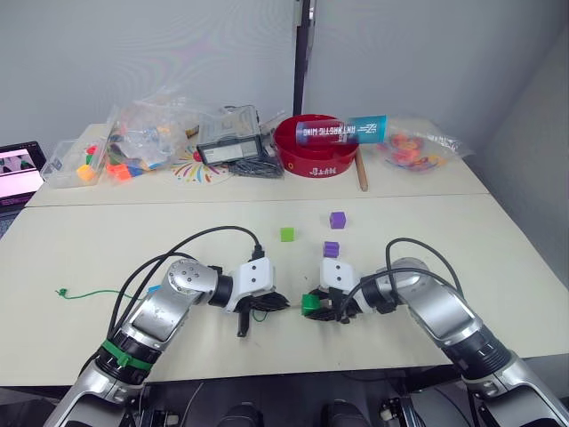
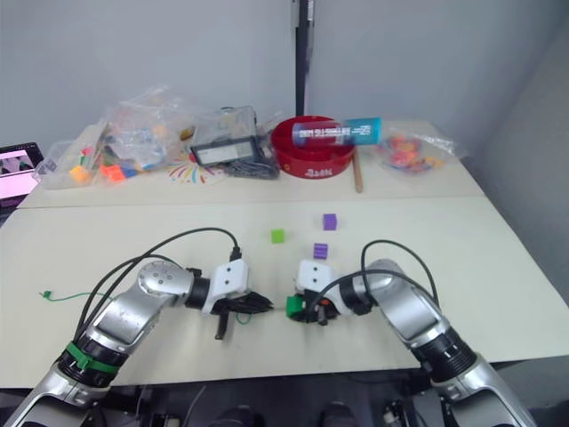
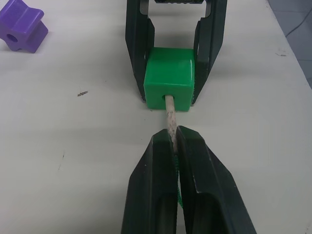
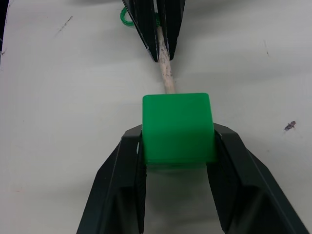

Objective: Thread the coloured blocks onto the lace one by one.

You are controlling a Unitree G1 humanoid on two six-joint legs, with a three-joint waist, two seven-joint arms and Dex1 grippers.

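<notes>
My left gripper [image 3: 176, 139] is shut on the pale stiff tip [image 3: 171, 116] of the lace. The tip enters the hole of a dark green block [image 3: 169, 78]. My right gripper [image 4: 178, 135] is shut on that block [image 4: 178, 126], a finger on each side. Both grippers meet near the table's front middle, left gripper [image 1: 277, 302] facing right gripper [image 1: 315, 308]. The lace's green cord [image 1: 93, 294] trails left across the table to a small knot [image 1: 62, 292]. Two purple blocks [image 1: 337, 220] [image 1: 331, 249] and a light green block [image 1: 287, 234] lie just behind the grippers.
At the back stand a red bowl [image 1: 316, 158] with a blue tube [image 1: 345, 130] across it, clear bags of toy pieces [image 1: 142, 133] [image 1: 413, 147], a wooden stick [image 1: 362, 174] and a screen [image 1: 18, 171] at the far left. Black cables [image 1: 204, 240] loop over both arms.
</notes>
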